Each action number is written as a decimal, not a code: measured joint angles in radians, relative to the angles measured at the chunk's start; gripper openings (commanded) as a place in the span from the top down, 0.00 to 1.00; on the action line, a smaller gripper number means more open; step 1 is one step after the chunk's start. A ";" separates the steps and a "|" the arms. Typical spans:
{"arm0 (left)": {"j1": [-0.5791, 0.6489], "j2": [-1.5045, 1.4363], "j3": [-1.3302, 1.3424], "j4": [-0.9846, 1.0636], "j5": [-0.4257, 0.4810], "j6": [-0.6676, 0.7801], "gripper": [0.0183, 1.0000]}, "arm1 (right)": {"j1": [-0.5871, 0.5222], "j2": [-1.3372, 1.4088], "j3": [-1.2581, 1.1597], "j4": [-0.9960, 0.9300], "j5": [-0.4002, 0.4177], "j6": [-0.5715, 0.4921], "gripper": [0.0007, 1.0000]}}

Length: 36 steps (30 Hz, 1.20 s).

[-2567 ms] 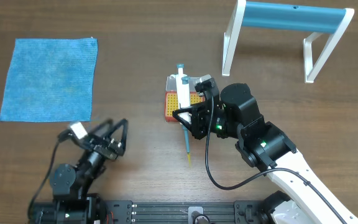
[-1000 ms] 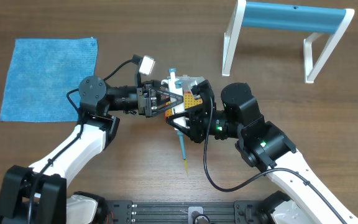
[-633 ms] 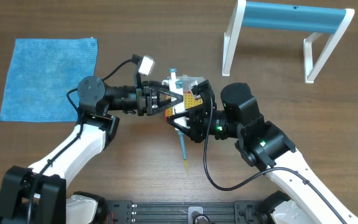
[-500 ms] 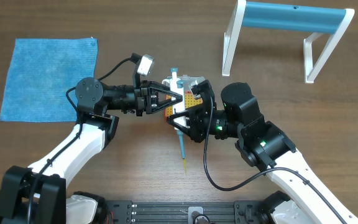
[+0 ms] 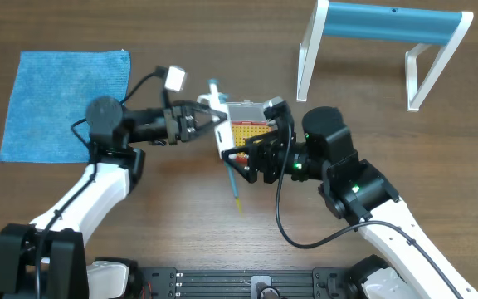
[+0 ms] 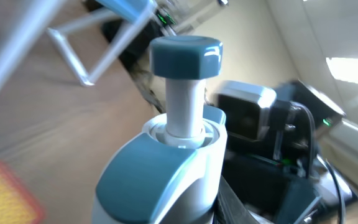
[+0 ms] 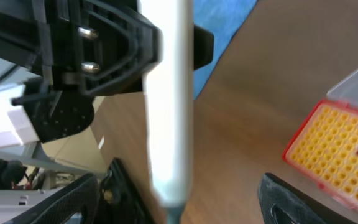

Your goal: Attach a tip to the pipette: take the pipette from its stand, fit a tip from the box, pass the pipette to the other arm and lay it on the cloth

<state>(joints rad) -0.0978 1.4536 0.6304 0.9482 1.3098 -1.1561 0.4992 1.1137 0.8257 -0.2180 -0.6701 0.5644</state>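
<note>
The left gripper (image 5: 208, 119) is pinched on the upper body of the pipette (image 5: 223, 139), holding it above the middle of the table (image 5: 181, 232). The blue plunger points to 11 o'clock and the thin shaft runs down to 6 o'clock, ending in a yellowish tip (image 5: 237, 204). The right gripper (image 5: 239, 162) sits at 4 o'clock of the left one. Its fingers (image 7: 73, 199) are spread wide on either side of the white barrel, not touching it. The right wrist view shows the left gripper's black fingers closed against the barrel. The box (image 5: 249, 133) of yellow tips, lid open, stands just at 3 o'clock of the pipette. The cloth (image 5: 65, 104) lies flat at 10 o'clock on the table. The stand (image 5: 384, 25) is at 1 o'clock.
</note>
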 measured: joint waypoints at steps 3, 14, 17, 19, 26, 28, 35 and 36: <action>0.074 0.002 0.002 -0.221 -0.080 0.075 0.99 | -0.022 -0.002 0.000 0.050 -0.082 0.000 0.17; 0.131 0.002 0.075 -1.106 -0.571 0.359 0.99 | -0.074 -0.002 0.000 0.048 -0.119 0.000 0.17; 0.190 -0.004 0.269 -1.442 -0.577 0.511 0.99 | -0.074 -0.002 0.000 0.051 -0.118 0.000 0.17; 0.218 -0.006 0.446 -1.699 -0.621 0.610 0.99 | -0.074 -0.002 0.000 0.049 -0.112 0.000 0.17; 0.399 -0.029 0.863 -2.311 -0.994 0.903 0.99 | -0.074 -0.002 0.000 0.039 -0.037 0.000 0.17; 0.456 -0.029 0.869 -2.413 -1.109 0.940 0.99 | -0.074 0.000 0.000 0.039 -0.027 0.000 0.17; 0.510 -0.029 0.871 -2.541 -1.213 1.031 0.99 | -0.074 0.045 0.000 0.039 -0.019 0.000 0.17; 0.510 -0.029 0.871 -2.536 -1.226 1.035 0.99 | -0.074 0.053 0.000 0.039 -0.019 0.000 0.17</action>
<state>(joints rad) 0.4118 1.4246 1.5013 -1.5879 0.0834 -0.1207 0.4252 1.1664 0.8261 -0.1791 -0.6895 0.5640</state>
